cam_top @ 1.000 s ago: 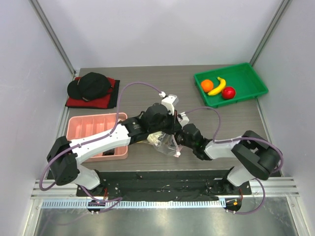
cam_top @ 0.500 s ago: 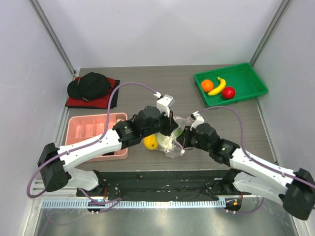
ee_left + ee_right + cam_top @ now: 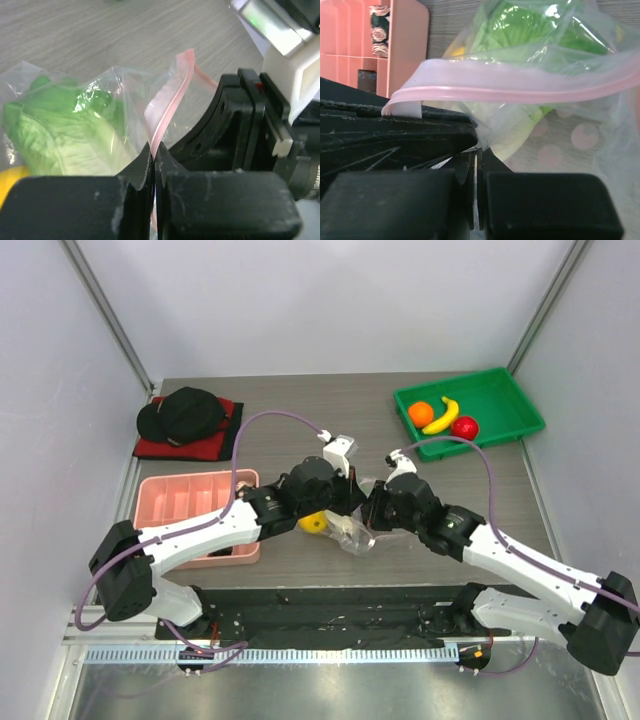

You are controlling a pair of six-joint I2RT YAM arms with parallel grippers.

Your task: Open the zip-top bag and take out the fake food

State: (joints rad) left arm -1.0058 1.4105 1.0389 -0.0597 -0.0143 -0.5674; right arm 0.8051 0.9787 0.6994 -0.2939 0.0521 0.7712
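The clear zip-top bag lies at the table's middle, between my two grippers. It holds the green-white cabbage and a yellow lemon. My left gripper is shut on the bag's pink zip strip. My right gripper is shut on the bag's clear plastic edge just under the pink strip and the white slider. The orange, banana and red fruit lie in the green tray.
A pink compartment tray with small dark items stands at the left. A black cap on a red cloth lies at the back left. The green tray stands at the back right.
The right gripper has shifted, with the bag between the two grippers. The right arm stretched out from its folded pose, and the bag mouth moved slightly right and back.
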